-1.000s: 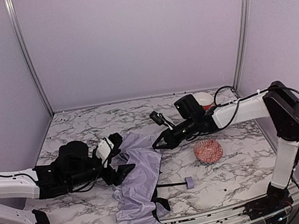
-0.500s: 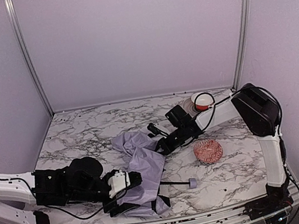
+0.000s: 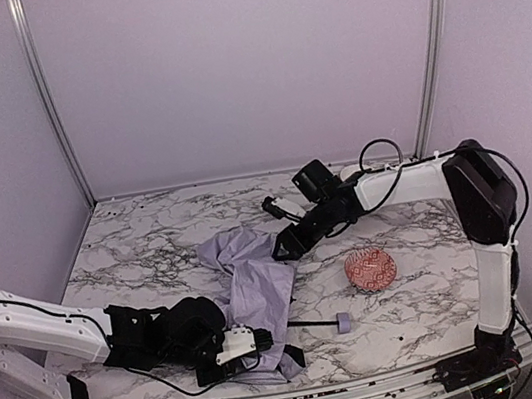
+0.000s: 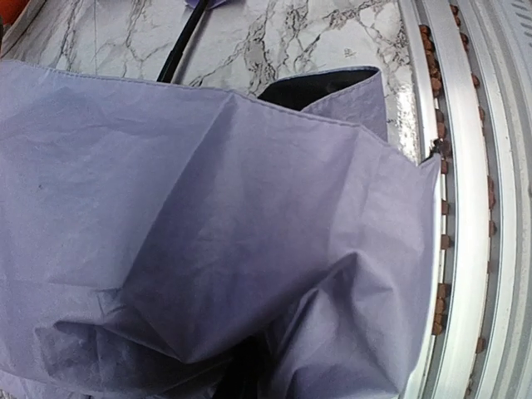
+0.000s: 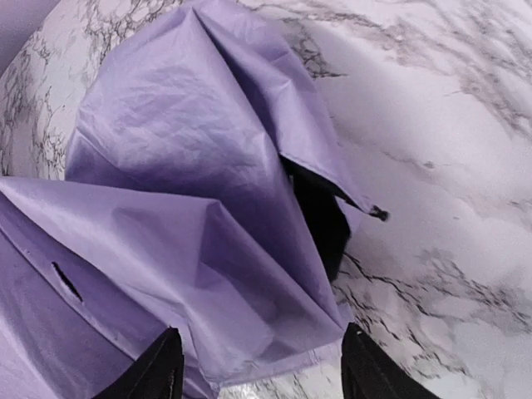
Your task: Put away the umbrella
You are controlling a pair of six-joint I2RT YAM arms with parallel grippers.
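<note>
Your pale lavender folding umbrella (image 3: 256, 287) lies collapsed but loose on the white-and-grey marble table (image 3: 142, 244), a little left of centre. Its canopy (image 4: 208, 233) is slumped in a crumpled strip from mid-table toward the near edge, and the thin black shaft (image 3: 311, 325) and small lavender handle (image 3: 340, 324) stick out to the right on the near side. The right gripper (image 5: 262, 366) sits at the far end of the fabric with its fingers spread wide, a fold of cloth lying between them but not pinched. I read that as you having just let go of that end and drawing the gripper away. The left gripper (image 3: 253, 343) is low at the near end of the canopy, close to the aluminium rail (image 4: 465, 208) along the table's front. Its wrist view is filled with fabric and shows no finger, but the gripper is nearly closed. Working from both ends makes sense, since the floppy panels likely need bunching toward the shaft before they can be wrapped. The red patterned bowl (image 3: 370, 268) stands to the right, apart from the canopy and near the handle, so mind it if you swing the shaft.
</note>
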